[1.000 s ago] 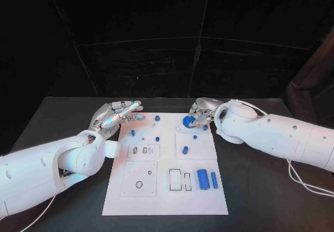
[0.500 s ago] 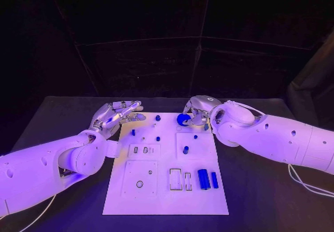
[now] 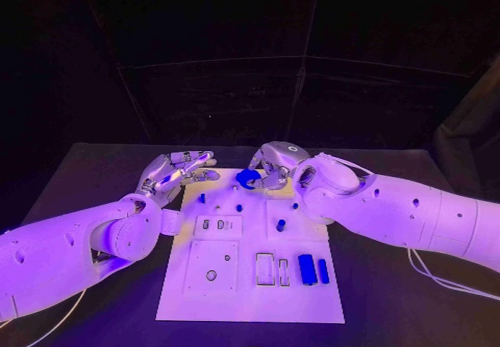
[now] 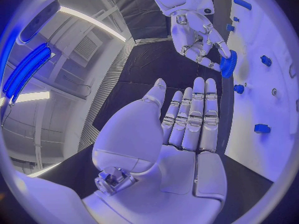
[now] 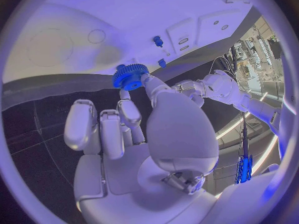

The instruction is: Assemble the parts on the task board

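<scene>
The white task board [image 3: 235,289] lies in the middle of the black table. My right hand [image 3: 273,160] hovers over the board's far edge and pinches a blue gear [image 3: 248,178] between thumb and fingertip; the right wrist view shows that gear [image 5: 129,76] held just above the board [image 5: 62,30]. My left hand [image 3: 177,170] hovers over the board's far left corner, fingers stretched out flat and holding nothing [image 4: 187,129]. The left wrist view shows the right hand [image 4: 198,35] with the gear [image 4: 228,63].
Small blue pegs [image 3: 202,197] [image 3: 238,207] [image 3: 279,225] stand on the board's far half. Near the right edge lie a blue cylinder [image 3: 306,268] and a thinner blue bar [image 3: 323,270], beside two empty rectangular slots [image 3: 264,269].
My right hand has carried the blue gear leftward along the board's far edge, toward my left hand. The left hand has stayed where it was.
</scene>
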Robot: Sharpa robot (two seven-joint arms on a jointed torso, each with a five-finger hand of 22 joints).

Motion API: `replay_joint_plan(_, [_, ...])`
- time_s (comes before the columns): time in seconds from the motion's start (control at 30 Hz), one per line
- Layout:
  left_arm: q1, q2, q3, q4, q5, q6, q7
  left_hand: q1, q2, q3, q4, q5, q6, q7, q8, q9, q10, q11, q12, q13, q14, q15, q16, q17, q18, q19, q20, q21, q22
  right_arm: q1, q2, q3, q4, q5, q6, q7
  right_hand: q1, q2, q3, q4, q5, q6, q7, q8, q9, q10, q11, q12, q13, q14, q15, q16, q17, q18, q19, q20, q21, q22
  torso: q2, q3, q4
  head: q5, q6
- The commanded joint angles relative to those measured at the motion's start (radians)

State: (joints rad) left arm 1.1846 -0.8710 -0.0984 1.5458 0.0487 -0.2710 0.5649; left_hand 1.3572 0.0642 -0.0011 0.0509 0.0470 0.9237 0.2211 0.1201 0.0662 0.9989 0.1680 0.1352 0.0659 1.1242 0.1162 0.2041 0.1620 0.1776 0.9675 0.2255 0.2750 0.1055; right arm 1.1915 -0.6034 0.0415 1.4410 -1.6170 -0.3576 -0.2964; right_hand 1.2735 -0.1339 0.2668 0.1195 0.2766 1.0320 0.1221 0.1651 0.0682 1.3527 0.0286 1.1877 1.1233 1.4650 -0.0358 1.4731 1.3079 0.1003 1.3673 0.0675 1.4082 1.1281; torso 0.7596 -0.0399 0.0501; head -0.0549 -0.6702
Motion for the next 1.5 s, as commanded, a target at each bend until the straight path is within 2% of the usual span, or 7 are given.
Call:
replay_joint_plan(0.03, [0.001,0.002,0.001,-0.001,0.000,0.010,0.005,-0.009,-0.001,-0.002,-0.006,0.001,0.002,0.004,-0.004,-0.001,0.000,0.003,-0.004,-0.001,0.001,0.001,-0.005,0.001,0.004,0.004,0.000,-0.005,-0.001,0.002,0.031,0.000,-0.022,-0.019,0.007,-0.007,-0.012,0.001,0.001,0.005,0.008,-0.004,-0.001,-0.007,-0.001,-0.005,0.004,-0.005,-0.002,0.062,-0.004,0.004,0.030,-0.015,0.004,0.000,0.004,-0.001,0.002,0.0001,-0.0013,0.001,0.000])
replay_joint_plan(0.3, [0.001,0.005,0.001,-0.003,0.000,0.007,0.007,-0.009,-0.001,-0.002,-0.006,0.001,0.002,0.004,-0.004,-0.001,0.000,0.003,-0.004,-0.001,0.001,0.001,-0.005,0.001,0.004,0.004,0.000,-0.005,-0.001,0.002,0.110,-0.002,-0.085,-0.041,0.060,-0.023,-0.007,0.001,0.008,0.002,0.009,-0.008,0.000,-0.011,-0.001,-0.012,0.005,-0.015,-0.011,0.061,-0.004,0.003,0.029,-0.015,0.003,0.000,0.003,-0.003,0.004,0.0001,0.0023,0.004,-0.003])
replay_joint_plan(0.47, [0.002,0.005,0.001,-0.002,0.000,0.006,0.008,-0.009,-0.001,-0.002,-0.006,0.001,0.002,0.004,-0.004,-0.001,0.000,0.003,-0.004,-0.001,0.001,0.001,-0.005,0.001,0.004,0.004,0.000,-0.005,-0.001,0.002,0.137,-0.004,-0.113,-0.053,0.079,-0.030,-0.007,0.001,0.009,0.001,0.009,-0.010,0.000,-0.012,-0.001,-0.014,0.005,-0.019,-0.015,0.061,-0.004,0.003,0.029,-0.015,0.003,0.001,0.003,-0.004,0.003,0.0006,0.0007,0.005,-0.003])
replay_joint_plan(0.87, [0.002,0.005,0.001,-0.004,0.000,0.006,0.008,-0.009,-0.001,-0.002,-0.006,0.001,0.002,0.004,-0.004,-0.001,0.000,0.003,-0.004,-0.001,0.001,0.001,-0.005,0.001,0.004,0.004,0.000,-0.005,-0.001,0.002,0.159,-0.008,-0.132,-0.072,0.127,-0.041,-0.013,-0.016,0.010,-0.006,-0.025,-0.027,0.006,-0.029,-0.002,-0.034,0.011,-0.045,-0.036,0.062,0.001,0.004,0.033,-0.015,0.002,0.005,0.000,-0.007,0.004,0.0020,-0.0009,0.008,-0.004])
replay_joint_plan(1.07, [0.002,0.006,0.001,-0.008,0.000,0.006,0.008,-0.009,0.000,-0.002,-0.007,0.001,0.003,0.004,-0.004,-0.001,0.001,0.003,-0.005,-0.001,0.001,0.001,-0.006,0.001,0.004,0.004,0.000,-0.006,-0.002,0.001,0.166,-0.012,-0.141,-0.078,0.126,-0.043,-0.016,-0.033,-0.005,-0.013,-0.058,-0.069,0.016,-0.057,-0.004,-0.046,0.020,-0.062,-0.050,0.061,0.008,0.003,0.033,-0.014,0.002,0.010,-0.002,-0.009,0.003,0.0018,0.0000,0.006,-0.004])
replay_joint_plan(1.27, [0.002,0.007,0.001,-0.010,0.000,0.007,0.007,-0.010,0.001,-0.002,-0.007,0.001,0.003,0.004,-0.005,-0.001,0.001,0.003,-0.005,-0.001,0.001,0.001,-0.006,0.001,0.004,0.004,0.000,-0.006,-0.003,0.001,0.168,-0.012,-0.151,-0.079,0.123,-0.048,-0.023,-0.037,-0.033,-0.001,-0.068,-0.104,0.026,-0.080,-0.004,-0.062,0.029,-0.082,-0.067,0.061,0.016,0.002,0.034,-0.014,0.001,0.017,-0.004,-0.011,0.003,0.0013,-0.0007,0.008,-0.005])
replay_joint_plan(1.5, [0.002,0.008,0.001,-0.011,0.000,0.007,0.007,-0.010,0.001,-0.002,-0.007,0.001,0.003,0.004,-0.005,-0.001,0.001,0.003,-0.005,-0.001,0.001,0.001,-0.006,0.001,0.004,0.004,0.000,-0.006,-0.003,0.001,0.169,-0.013,-0.162,-0.069,0.141,-0.028,-0.030,-0.041,-0.089,0.047,-0.085,-0.124,0.034,-0.093,-0.001,-0.075,0.038,-0.100,-0.083,0.061,0.024,0.003,0.038,-0.014,0.002,0.026,-0.004,-0.011,0.004,0.0016,-0.0002,0.006,-0.005])
